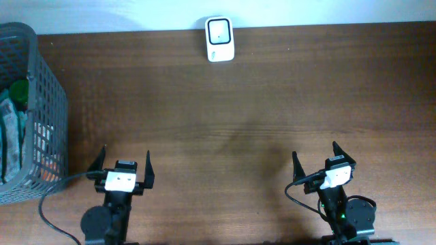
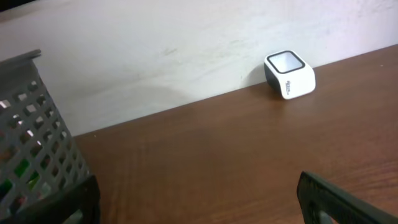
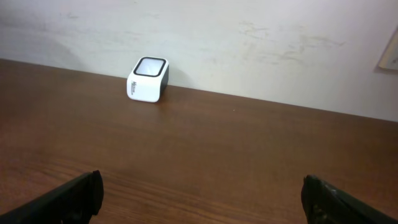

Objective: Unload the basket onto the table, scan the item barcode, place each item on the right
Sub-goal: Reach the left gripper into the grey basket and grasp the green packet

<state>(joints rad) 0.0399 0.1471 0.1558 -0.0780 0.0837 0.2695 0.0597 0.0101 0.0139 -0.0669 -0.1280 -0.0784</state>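
A white barcode scanner (image 1: 219,39) with a dark-rimmed window stands at the table's far edge against the wall, also seen in the left wrist view as the scanner (image 2: 289,74) and in the right wrist view as the scanner (image 3: 148,79). Packaged items (image 1: 12,129) lie inside the grey mesh basket (image 1: 51,102) at the far left; no barcode shows. My left gripper (image 1: 125,155) sits near the front edge, just right of the basket, open and empty (image 2: 199,199). My right gripper (image 1: 315,151) sits at the front right, open and empty (image 3: 202,196).
The basket's mesh wall (image 2: 31,143) stands close to the left gripper's left finger. A pale wall runs along the table's back edge. A black cable (image 1: 48,211) loops by the left arm's base. Brown tabletop (image 1: 225,129) lies between grippers and scanner.
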